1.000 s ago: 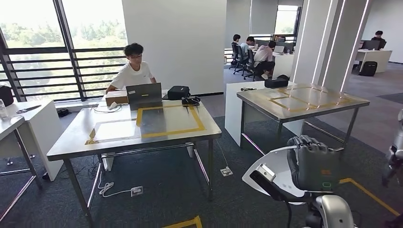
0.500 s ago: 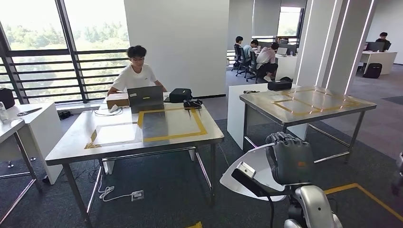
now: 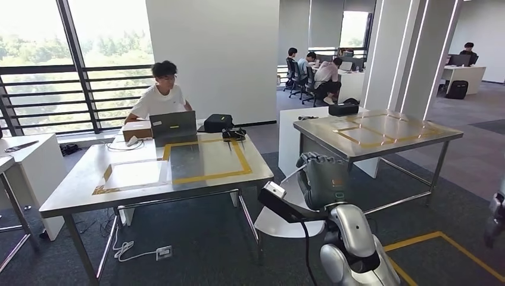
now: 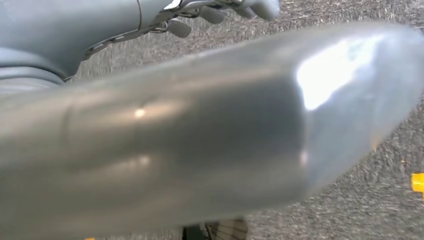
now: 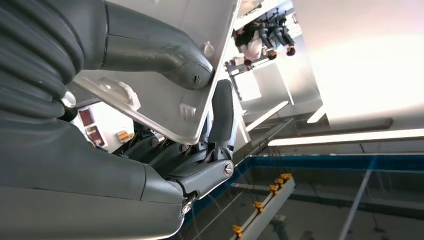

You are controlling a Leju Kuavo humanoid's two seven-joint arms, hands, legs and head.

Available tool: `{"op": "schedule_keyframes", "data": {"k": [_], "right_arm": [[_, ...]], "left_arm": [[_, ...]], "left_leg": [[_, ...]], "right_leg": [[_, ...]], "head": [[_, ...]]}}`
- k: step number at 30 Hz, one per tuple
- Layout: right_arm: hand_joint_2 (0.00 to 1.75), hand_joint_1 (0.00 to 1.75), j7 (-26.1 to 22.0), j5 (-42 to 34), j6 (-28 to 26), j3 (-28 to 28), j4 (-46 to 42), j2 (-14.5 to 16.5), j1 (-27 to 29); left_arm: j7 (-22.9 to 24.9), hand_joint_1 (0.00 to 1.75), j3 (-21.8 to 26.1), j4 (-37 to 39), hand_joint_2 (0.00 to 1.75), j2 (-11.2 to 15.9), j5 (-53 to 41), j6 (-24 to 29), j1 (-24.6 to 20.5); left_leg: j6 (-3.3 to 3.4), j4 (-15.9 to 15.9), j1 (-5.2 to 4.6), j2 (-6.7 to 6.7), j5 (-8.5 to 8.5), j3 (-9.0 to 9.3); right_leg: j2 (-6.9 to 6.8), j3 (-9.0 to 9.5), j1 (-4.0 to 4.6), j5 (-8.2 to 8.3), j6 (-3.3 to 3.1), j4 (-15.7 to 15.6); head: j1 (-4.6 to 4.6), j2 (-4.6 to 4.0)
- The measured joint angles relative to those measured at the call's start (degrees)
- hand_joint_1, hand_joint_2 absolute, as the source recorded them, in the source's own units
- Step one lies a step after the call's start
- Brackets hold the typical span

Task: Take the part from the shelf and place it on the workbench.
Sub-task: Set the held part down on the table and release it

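Right hand: your right hand (image 3: 323,182) sits low in the head view, just in front of the body, its fingers wrapped over the upper edge of the part (image 3: 286,223). In the right wrist view the thumb (image 5: 150,47) lies across one face of the part (image 5: 200,20) and the darker fingers (image 5: 222,112) press the other face, so you have it clamped and carried.

Left hand: the left wrist view shows pale fingertips (image 4: 260,7) over grey carpet behind a blurred silver limb. You cannot tell from this whether that hand is open or closed, and nothing can be seen in it.

Part: a flat white panel with a rounded outline. It hangs tilted from your right hand, its broad face turned towards the left of the head view and its lower edge above the carpet. It is off the shelf and not yet set down.

Workbench: the steel workbench (image 3: 77,190) with the yellow tape frame (image 3: 205,158) lies ahead and to the left of the part, and its near right corner is the closest point. A second steel table (image 3: 381,143) stands ahead and to the right.

Bearing: judged from here, the part must travel forward, left and up to clear the bench edge, then tip flat.

Far end: a person (image 3: 158,95) sits behind a laptop (image 3: 172,128) at the bench's far side, so keep the panel short of them.
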Motion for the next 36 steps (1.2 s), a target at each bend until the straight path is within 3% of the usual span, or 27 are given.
{"op": "schedule_keyframes", "data": {"k": [2, 4, 7, 8, 9, 10, 12, 14, 16, 19, 20, 22, 23, 24, 25, 27, 28, 29, 33, 35, 36], "right_arm": [[1.75, 1.40, 0.0, -0.4, -0.2, 0.1, 2.1, 0.6, -1.3], [1.75, 1.40, 0.0, -0.7, -0.3, 0.2, 3.8, 0.9, -2.6], [1.75, 1.40, 0.0, -1.2, -0.5, 0.3, 7.1, 1.2, -4.5], [1.75, 1.40, -0.1, -1.5, -0.6, 0.4, 8.3, 1.2, -4.9], [1.75, 1.40, -0.2, -1.6, -0.7, 0.4, 9.3, 1.2, -5.1], [1.75, 1.40, -0.3, -1.7, -0.8, 0.4, 10.1, 1.2, -5.3], [1.75, 1.40, -0.4, -1.8, -1.3, 0.4, 11.4, 1.2, -5.8], [1.75, 1.40, -0.5, -2.0, -2.0, 0.4, 12.4, 1.2, -6.3], [1.75, 1.40, -0.5, -2.3, -2.5, 0.4, 13.2, 1.1, -6.5], [1.75, 1.40, -0.4, -2.2, -3.0, 0.4, 13.8, 1.0, -6.6], [1.75, 1.40, -0.3, -2.1, -3.0, 0.4, 14.0, 0.9, -6.6], [1.75, 1.40, -0.2, -2.0, -3.1, 0.4, 14.4, 0.8, -6.6], [1.75, 1.40, -0.3, -2.0, -3.1, 0.4, 14.6, 0.7, -6.4], [1.75, 1.40, -0.3, -2.1, -3.2, 0.4, 14.8, 0.5, -6.2], [1.75, 1.40, -0.3, -2.1, -3.2, 0.4, 14.9, 0.4, -6.0], [1.75, 1.40, -0.3, -2.2, -3.3, 0.4, 14.9, 0.0, -5.8], [1.75, 1.40, -0.3, -2.1, -3.4, 0.4, 14.9, -0.1, -5.9], [1.75, 1.40, -0.2, -1.9, -3.5, 0.4, 15.0, -0.3, -5.9], [1.75, 1.40, 0.2, -1.3, -3.6, 0.4, 15.0, -0.9, -5.7], [1.75, 1.40, 0.3, -1.3, -3.8, 0.4, 15.0, -1.2, -5.7], [1.75, 1.40, 0.3, -1.3, -3.8, 0.4, 15.0, -1.4, -5.6]], "left_arm": [[-0.1, 0.00, 0.0, 0.0, 0.00, 0.0, 0.0, 0.0, 0.0], [-0.1, 0.00, 0.0, 0.0, 0.00, -0.1, 0.1, 0.0, 0.0], [-0.1, 0.00, 0.0, 0.0, 0.00, 0.0, 0.4, 0.0, 0.0], [-0.1, 0.00, 0.0, 0.0, 0.00, 0.0, 0.5, 0.0, 0.0], [-0.1, 0.00, 0.0, 0.0, 0.00, -0.1, 0.7, 0.0, 0.1], [-0.1, 0.00, 0.0, 0.0, 0.00, -0.1, 0.8, 0.0, 0.2], [-0.1, 0.00, 0.1, 0.1, 0.00, -0.2, 0.9, 0.0, 0.3], [-0.1, 0.00, 0.1, 0.1, 0.00, -0.2, 0.9, 0.1, 0.4], [-0.1, 0.00, 0.1, 0.1, 0.00, -0.2, 0.9, 0.2, 0.4], [-0.4, 0.00, 0.1, 0.1, 0.00, -0.2, 1.0, 0.2, 0.4], [-0.6, 0.00, 0.1, 0.1, 0.00, -0.1, 1.0, 0.2, 0.4], [-0.8, 0.00, 0.1, 0.1, 0.00, -0.1, 1.0, 0.2, 0.4], [-0.8, 0.00, 0.1, 0.1, 0.00, -0.1, 1.0, 0.2, 0.5], [-0.8, 0.00, 0.1, 0.1, 0.00, -0.1, 1.0, 0.2, 0.7], [-0.7, 0.00, 0.1, 0.1, 0.00, 0.0, 1.0, 0.2, 0.8], [-0.7, 0.00, 0.1, 0.1, 0.00, 0.0, 0.9, 0.2, 0.9], [-0.7, 0.00, 0.1, 0.1, 0.00, 0.1, 0.8, 0.2, 1.0], [-0.6, 0.00, 0.1, 0.1, 0.00, 0.1, 0.8, 0.2, 0.9], [-0.6, 0.00, 0.1, 0.2, 0.00, 0.1, 0.7, 0.1, 0.9], [-0.6, 0.00, 0.1, 0.2, 0.00, 0.1, 0.7, 0.1, 0.9], [-0.6, 0.00, 0.1, 0.2, 0.00, 0.1, 0.7, 0.1, 0.9]], "left_leg": [[0.51, -0.4, 0.17, -0.04, -0.20, 0.21], [1.19, -0.8, 0.47, -0.06, -0.41, 0.75], [1.88, -0.9, 0.57, -0.04, -1.10, 1.43], [1.93, -0.8, 0.57, -0.08, -1.39, 1.72], [1.90, -0.8, 0.57, -0.13, -1.73, 2.08], [1.82, -0.7, 0.57, -0.20, -2.13, 2.53], [1.50, -0.6, 0.57, -0.26, -3.01, 3.46], [0.88, -0.5, 0.42, -0.26, -3.71, 3.99], [0.19, -0.7, 0.31, -0.22, -4.08, 4.28], [-0.66, 0.7, 0.25, 0.01, -5.16, 4.02], [-0.90, 3.3, 0.31, 0.05, -6.13, 2.70], [-1.28, 11.0, 0.44, 0.05, -8.44, -1.92], [-1.40, 14.1, 0.49, 0.05, -8.87, -4.17], [-1.47, 15.3, 0.51, 0.05, -8.22, -5.58], [-1.47, 14.2, 0.54, 0.06, -6.31, -5.83], [-1.34, 7.0, 0.61, 0.09, -0.87, -3.65], [-1.18, 3.3, 0.54, 0.08, 0.82, -2.08], [-0.84, 0.9, 0.50, 0.05, 1.43, -0.92], [1.10, -0.8, 0.45, -0.14, -0.13, 0.61], [1.85, -0.9, 0.56, -0.20, -0.76, 1.52], [2.10, -1.0, 0.55, -0.20, -1.14, 1.89]], "right_leg": [[-0.02, 0.11, -0.04, -0.26, 0.61, -0.2], [-0.12, -0.93, -0.10, -1.45, 1.24, 2.1], [-0.18, -7.26, -0.35, -4.98, 1.87, 12.7], [-0.18, -9.23, -0.42, -5.16, 1.99, 15.3], [-0.19, -10.19, -0.48, -4.13, 2.02, 15.8], [-0.20, -9.97, -0.51, -1.98, 1.96, 13.9], [-0.30, -7.10, -0.47, 2.94, 1.57, 6.1], [-0.39, -4.69, -0.16, 4.66, 1.01, 0.7], [-0.29, -4.12, 0.14, 4.12, 0.40, -0.2], [-0.14, -2.84, -0.43, 3.73, -0.53, -0.9], [-0.13, -2.29, -0.60, 3.50, -0.83, -1.1], [-0.10, -1.48, -0.61, 2.76, -1.22, -1.1], [-0.06, -1.07, -0.60, 2.33, -1.25, -1.1], [0.00, -0.55, -0.61, 1.89, -1.19, -1.1], [0.08, 0.07, -0.64, 1.40, -1.06, -1.1], [0.17, 1.40, -0.72, 0.26, -0.64, -1.1], [0.23, 1.83, -0.66, -0.30, -0.31, -1.0], [0.29, 2.08, -0.59, -0.70, 0.02, -1.1], [0.33, 2.57, -0.40, -0.97, 1.18, -0.3], [0.06, 0.53, -0.49, -2.14, 1.67, 3.6], [-0.07, -1.68, -0.51, -3.35, 1.88, 7.1]], "head": [[0.04, 0.01], [0.17, 0.01], [0.32, -0.01], [0.34, -0.01], [0.36, 0.00], [0.38, 0.00], [0.39, 0.00], [0.31, 0.00], [0.27, 0.00], [0.20, 0.03], [0.10, 0.04], [-0.08, 0.03], [-0.11, 0.04], [-0.13, 0.04], [-0.13, 0.04], [-0.14, 0.04], [-0.16, 0.04], [-0.16, 0.03], [0.04, 0.11], [0.17, 0.13], [0.24, 0.13]]}}
